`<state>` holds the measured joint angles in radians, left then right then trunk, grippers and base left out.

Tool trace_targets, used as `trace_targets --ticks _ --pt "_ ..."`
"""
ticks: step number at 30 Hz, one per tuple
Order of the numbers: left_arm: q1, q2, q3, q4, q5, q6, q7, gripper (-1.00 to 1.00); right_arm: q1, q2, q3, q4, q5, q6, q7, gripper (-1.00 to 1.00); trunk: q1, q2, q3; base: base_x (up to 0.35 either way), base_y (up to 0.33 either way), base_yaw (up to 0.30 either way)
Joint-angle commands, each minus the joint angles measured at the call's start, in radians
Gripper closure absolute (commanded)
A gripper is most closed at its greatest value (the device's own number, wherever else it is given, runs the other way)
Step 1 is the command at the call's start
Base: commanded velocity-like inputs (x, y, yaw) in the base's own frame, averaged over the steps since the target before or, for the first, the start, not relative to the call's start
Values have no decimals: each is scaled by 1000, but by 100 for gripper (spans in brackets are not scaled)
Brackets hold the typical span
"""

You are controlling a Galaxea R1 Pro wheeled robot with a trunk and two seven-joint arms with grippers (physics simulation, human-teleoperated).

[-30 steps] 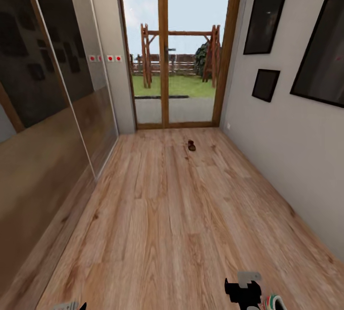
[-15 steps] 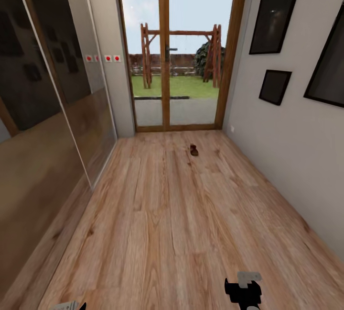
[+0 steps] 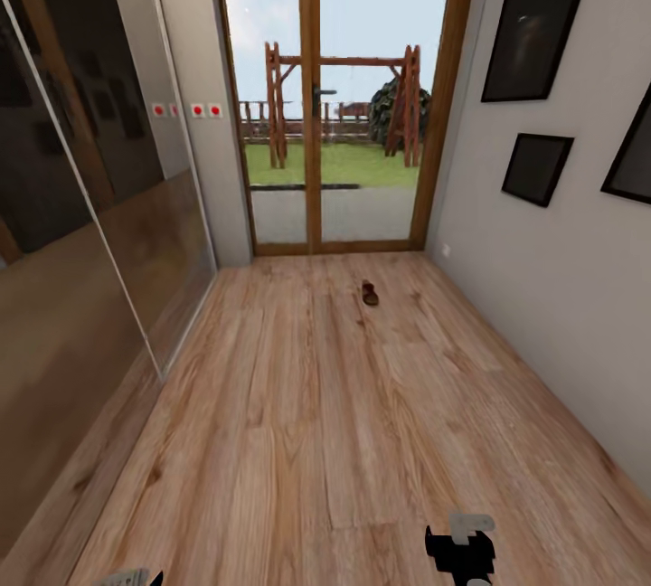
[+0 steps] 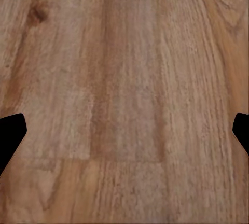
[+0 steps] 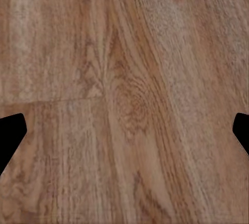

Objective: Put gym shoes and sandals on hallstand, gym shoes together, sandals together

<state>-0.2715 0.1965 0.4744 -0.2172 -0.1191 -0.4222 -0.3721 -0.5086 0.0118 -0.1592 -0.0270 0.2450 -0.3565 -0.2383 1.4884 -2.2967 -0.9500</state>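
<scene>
One brown sandal lies far ahead on the corridor floor, near the glass door. The gym shoes and the hallstand are out of view. At the head view's lower edge I see part of my right arm and a corner of my left arm. In the left wrist view my left gripper is open, its dark fingertips wide apart over bare planks. My right gripper is open the same way, its fingertips apart above wood grain with nothing between them.
Mirrored wardrobe doors line the left side. A grey wall with dark picture frames runs along the right. A wood-framed glass door closes the far end, with a garden behind it.
The whole view has shifted, so the camera moved forward and a little right. A gym shoe seen at the lower right edge a second ago has slipped out of the picture. Both arms look unchanged.
</scene>
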Motion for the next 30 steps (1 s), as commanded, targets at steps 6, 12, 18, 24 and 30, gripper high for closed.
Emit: trace_targets --ticks 6,12,18,24,30 --pt "0 0 9 1 -10 -4 -4 -100 -1 0 -8 0 10 -2 -5 -100 0 0 -1 336 0 0" --pt "0 0 9 1 -11 -4 -4 -100 -1 0 -8 0 10 -2 -5 -100 0 0 -1 336 0 0" --pt "0 0 8 1 -11 -4 -4 -100 -1 0 -8 -1 10 -2 -5 -100 0 0 -1 336 0 0" --pt "-1 0 9 1 -10 -4 -4 -100 -1 0 -8 -1 10 -2 -6 -100 0 0 -1 336 0 0" --pt "0 0 8 1 -10 -4 -4 -100 -1 0 -8 -1 10 -2 -6 -100 0 0 -1 336 0 0"
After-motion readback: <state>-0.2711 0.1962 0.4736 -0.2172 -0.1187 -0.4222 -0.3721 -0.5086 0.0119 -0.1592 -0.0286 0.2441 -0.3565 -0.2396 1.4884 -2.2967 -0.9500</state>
